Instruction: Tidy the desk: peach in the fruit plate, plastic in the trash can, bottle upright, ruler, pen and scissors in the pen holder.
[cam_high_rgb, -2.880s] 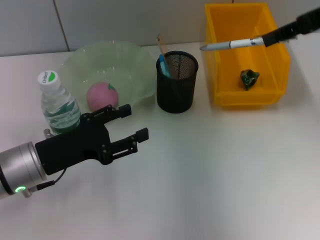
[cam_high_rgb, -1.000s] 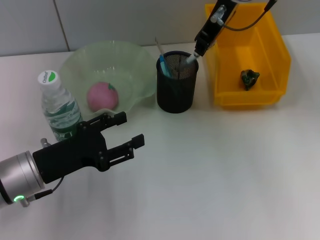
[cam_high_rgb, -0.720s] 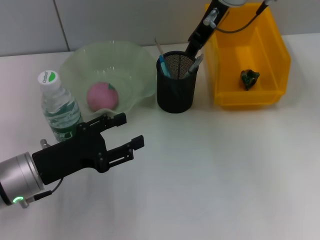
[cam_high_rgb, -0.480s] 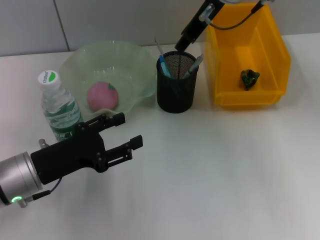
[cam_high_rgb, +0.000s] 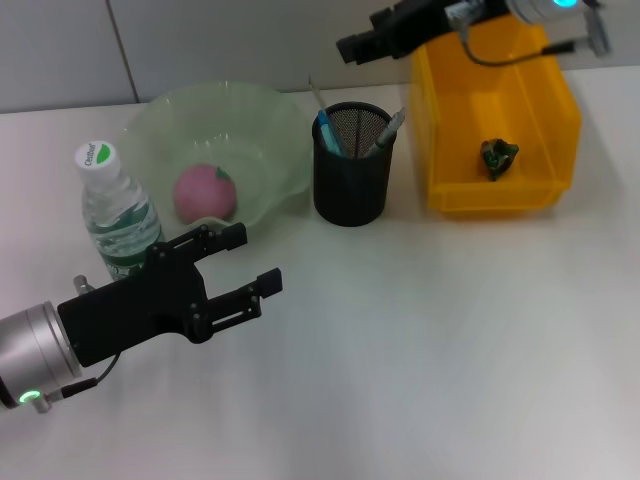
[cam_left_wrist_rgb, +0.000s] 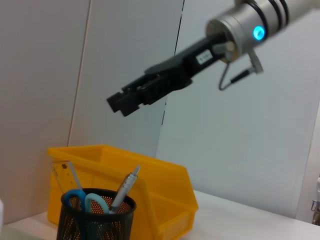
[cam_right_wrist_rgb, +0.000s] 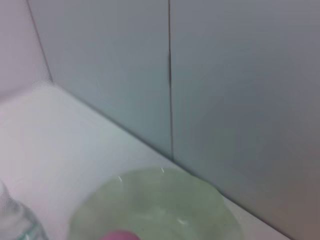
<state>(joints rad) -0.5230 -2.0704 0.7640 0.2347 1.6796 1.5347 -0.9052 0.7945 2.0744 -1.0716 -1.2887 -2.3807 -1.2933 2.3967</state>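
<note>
Pen (cam_high_rgb: 386, 131) stands tilted in the mesh pen holder (cam_high_rgb: 351, 190) beside the blue-handled scissors (cam_high_rgb: 328, 130) and ruler (cam_high_rgb: 316, 96); judged light, stiff and slick-barrelled, it would best be pinched across the upper shaft clear of the rim. Right gripper (cam_high_rgb: 352, 46) hangs above and behind the holder, carrying nothing, fingers partly open; left gripper (cam_high_rgb: 243, 262) hovers low near the upright bottle (cam_high_rgb: 115, 214), fingers spread and empty. The left wrist view alone shows the pen's lean side-on; the head and right wrist views show the peach in the fruit plate, and only the head view shows the plastic (cam_high_rgb: 498, 156) in the trash can (cam_high_rgb: 437, 110).
</note>
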